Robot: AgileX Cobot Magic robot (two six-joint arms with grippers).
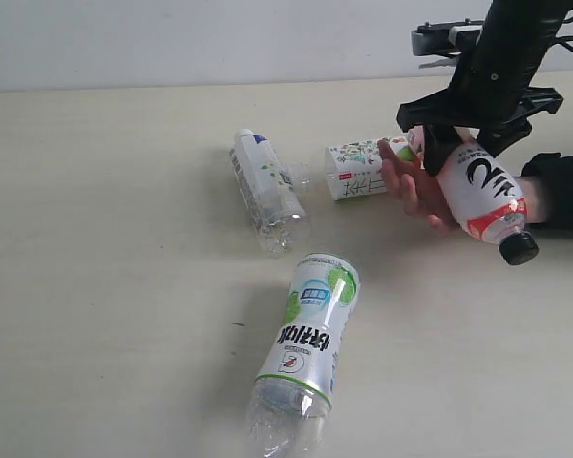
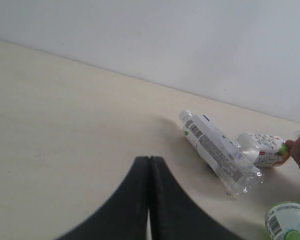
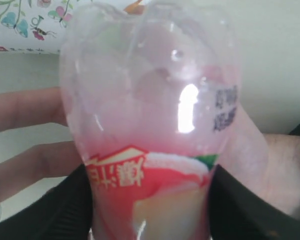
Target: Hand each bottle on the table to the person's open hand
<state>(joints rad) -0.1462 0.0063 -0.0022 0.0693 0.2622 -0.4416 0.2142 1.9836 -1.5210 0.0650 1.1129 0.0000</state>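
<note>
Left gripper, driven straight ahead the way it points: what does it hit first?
Nothing, apparently: only bare table ahead of the left gripper; the white-blue bottle lies off its line. Depth unclear.

Left gripper (image 2: 149,162) closed above table (image 2: 65,125); clear bottle (image 2: 217,157) lying beyond

You're looking at a smooth, matt tabletop (image 1: 95,286) with faint wood grain. The bottles are all clear, glossy plastic with printed labels: pink bottle (image 1: 482,191), lime bottle (image 1: 310,334), blue bottle (image 1: 265,191), floral bottle (image 1: 355,170). The pink one's cap (image 1: 519,249) is black plastic. Your jaws look matt black.
</note>
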